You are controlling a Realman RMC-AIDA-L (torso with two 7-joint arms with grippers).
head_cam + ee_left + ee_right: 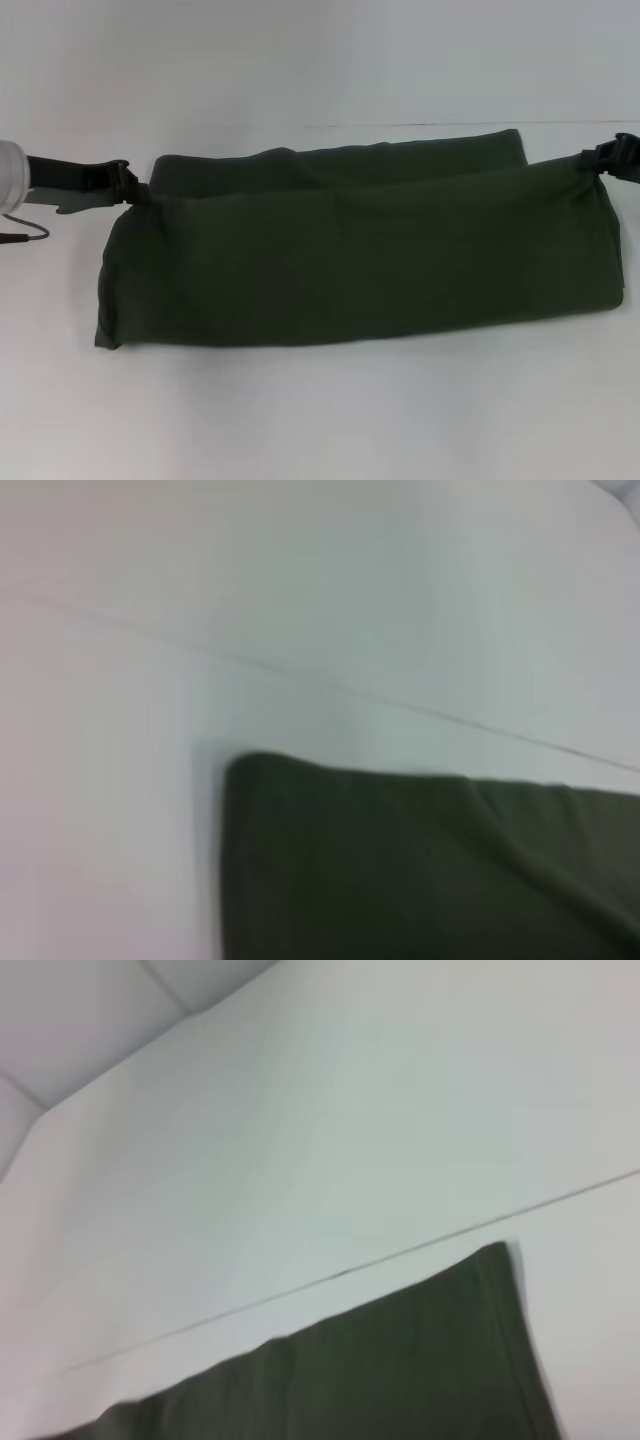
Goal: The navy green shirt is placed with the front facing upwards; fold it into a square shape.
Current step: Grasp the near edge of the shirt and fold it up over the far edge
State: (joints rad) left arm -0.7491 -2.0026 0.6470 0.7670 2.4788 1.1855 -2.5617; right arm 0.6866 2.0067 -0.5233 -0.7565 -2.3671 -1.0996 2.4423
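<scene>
We have the shirt (360, 260) lying across the middle of the white table (320, 420), folded into a long dark band with a back layer peeking out behind. Our left gripper (122, 188) pinches the band's upper left corner, and our right gripper (590, 162) pinches the upper right corner, each with fingers clamped on cloth. The risk from here, we reckon: if one arm travels faster than the other, the top layer skews; and a thin pinch could slip, dropping a corner and leaving the fold crooked
</scene>
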